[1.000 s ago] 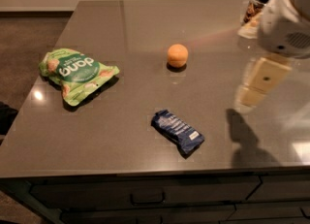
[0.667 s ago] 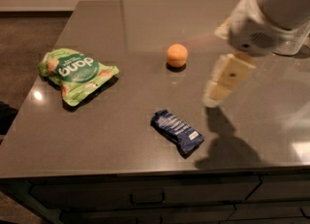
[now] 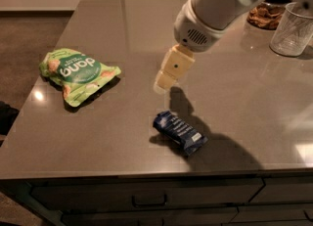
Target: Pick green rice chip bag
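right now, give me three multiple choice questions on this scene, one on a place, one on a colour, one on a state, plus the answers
1. Where does the green rice chip bag lie?
A. on the table, at the picture's left
B. on the table, at the picture's right
C. on the floor

2. What colour is the wrapped bar?
A. red
B. dark blue
C. yellow

3. How does the gripper stand to the bag?
A. clamped on it
B. pressing down on it
C. apart from it, over mid-table

Answers:
1 A: the bag rests on the tabletop near its left edge in the picture.
2 B: its wrapper is dark blue with a paler patch.
3 C: bare tabletop shows between the gripper and the bag, and the gripper hangs above the bar in the picture.
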Robot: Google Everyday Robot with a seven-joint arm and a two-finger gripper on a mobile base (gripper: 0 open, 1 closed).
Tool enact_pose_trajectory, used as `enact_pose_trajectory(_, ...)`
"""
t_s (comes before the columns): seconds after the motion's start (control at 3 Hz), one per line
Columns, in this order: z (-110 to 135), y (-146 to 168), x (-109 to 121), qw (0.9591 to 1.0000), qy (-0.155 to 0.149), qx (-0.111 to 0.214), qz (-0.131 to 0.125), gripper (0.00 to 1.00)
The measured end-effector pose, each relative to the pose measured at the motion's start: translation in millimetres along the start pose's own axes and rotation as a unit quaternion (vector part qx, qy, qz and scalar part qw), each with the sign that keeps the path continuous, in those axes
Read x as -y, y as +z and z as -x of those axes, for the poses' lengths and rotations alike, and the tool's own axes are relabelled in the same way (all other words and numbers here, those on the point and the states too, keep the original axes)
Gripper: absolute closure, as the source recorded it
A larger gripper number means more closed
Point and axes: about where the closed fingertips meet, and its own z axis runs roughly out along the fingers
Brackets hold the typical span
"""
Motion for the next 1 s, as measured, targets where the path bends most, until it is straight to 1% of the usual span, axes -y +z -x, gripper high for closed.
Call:
enact_pose_trajectory(0.33, 23.9, 31.7, 16.1, 0.9995, 0.029, 0.014, -0.003, 0.0)
enact_pose_trajectory(0.67, 46.2, 55.8, 20.1, 0.9985, 0.05, 0.024, 0.003, 0.0)
enact_pose_trajectory(1.0, 70.8, 82.2, 17.2, 0.9979, 0.056, 0.028, 0.014, 0.0)
